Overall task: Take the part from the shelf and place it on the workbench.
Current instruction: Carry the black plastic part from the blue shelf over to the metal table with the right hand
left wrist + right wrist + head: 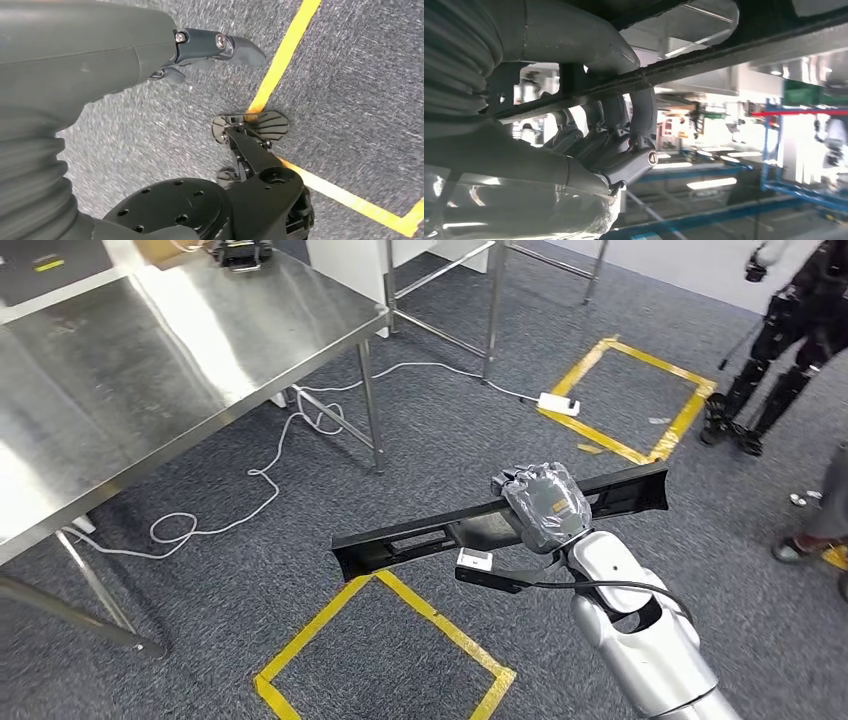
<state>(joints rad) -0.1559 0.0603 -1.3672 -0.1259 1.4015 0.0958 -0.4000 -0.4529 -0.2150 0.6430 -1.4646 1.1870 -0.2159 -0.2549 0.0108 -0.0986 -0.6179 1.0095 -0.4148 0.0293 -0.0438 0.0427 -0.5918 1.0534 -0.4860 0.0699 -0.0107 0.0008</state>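
Black plastic, long and slotted, the part [420, 536] rides in my right hand [545, 505], fingers [624, 135] wrapped around its middle, its long axis level and crosswise above the taped carpet. I see the steel workbench [150, 360] well off to the left, nearer the part's left end. My left hand [200, 50] hangs over the floor, fingers loose, holding nothing.
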